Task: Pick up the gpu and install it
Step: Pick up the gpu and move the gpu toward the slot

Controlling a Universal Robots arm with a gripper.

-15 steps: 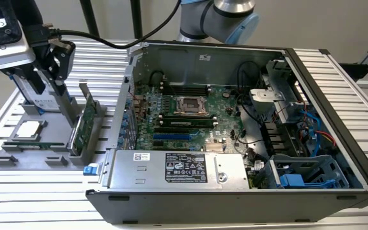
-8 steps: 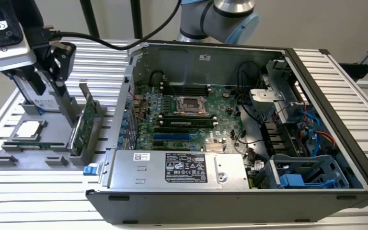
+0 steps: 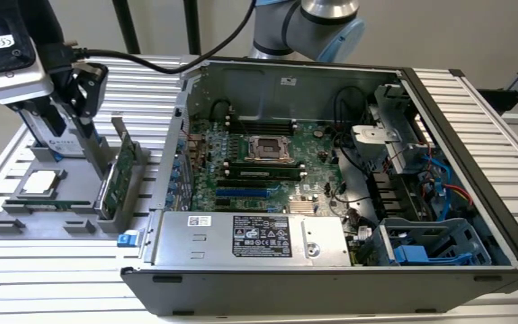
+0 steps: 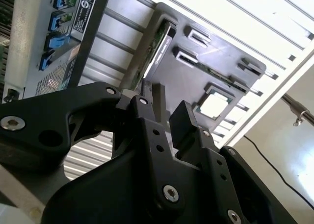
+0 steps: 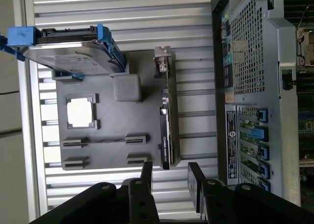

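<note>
The gpu (image 3: 118,177) stands on its long edge in a slot of the grey holder tray (image 3: 25,226), at the exterior view's left, beside the open computer case (image 3: 331,169). In the first wrist view the gpu (image 5: 167,131) shows edge on, as a thin dark strip, and it also appears in the second wrist view (image 4: 156,40). My gripper (image 3: 79,118) hangs above the tray's far part, apart from the card. In both wrist views the gripper (image 5: 170,177) (image 4: 169,111) is open with nothing between its fingers, and the card's edge lines up with the gap.
On the tray also sit a silver hard drive with blue rails (image 5: 73,47), a square processor (image 5: 81,111) and a narrow memory stick (image 5: 105,140). The case holds the motherboard (image 3: 259,162), blue slots (image 3: 241,192), a power supply (image 3: 250,237) and cables (image 3: 439,175).
</note>
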